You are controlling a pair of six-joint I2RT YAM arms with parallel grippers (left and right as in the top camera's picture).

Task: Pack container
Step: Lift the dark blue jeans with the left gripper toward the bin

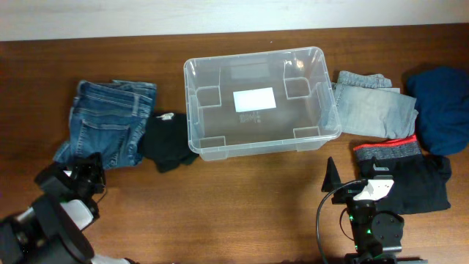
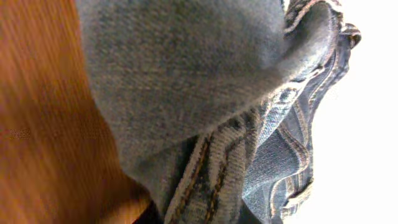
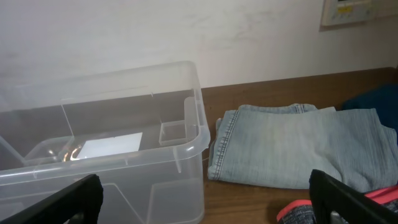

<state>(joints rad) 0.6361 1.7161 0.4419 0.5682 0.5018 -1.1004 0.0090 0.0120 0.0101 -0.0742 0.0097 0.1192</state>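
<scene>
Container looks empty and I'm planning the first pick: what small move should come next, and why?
Probably lift the blue jeans with the left end effector: it sits at their edge, denim fills the left wrist view, and the container holds nothing.

Taking the container (image 1: 192, 110) as our centre, we find a label (image 1: 253, 99) on its base. At nine o'clock lie the folded jeans (image 1: 110, 121), and between them and the container, at eight o'clock, the small garment (image 1: 167, 141) touches both. At three o'clock the folded trousers (image 1: 374, 106) lie just beside the rim, with the heaped garment (image 1: 443, 110) beyond them. At four o'clock lies the banded garment (image 1: 407, 172), and the right gripper (image 1: 352, 176) is at its nine o'clock. The left gripper (image 1: 89, 170) is at the jeans' six o'clock edge.
</scene>
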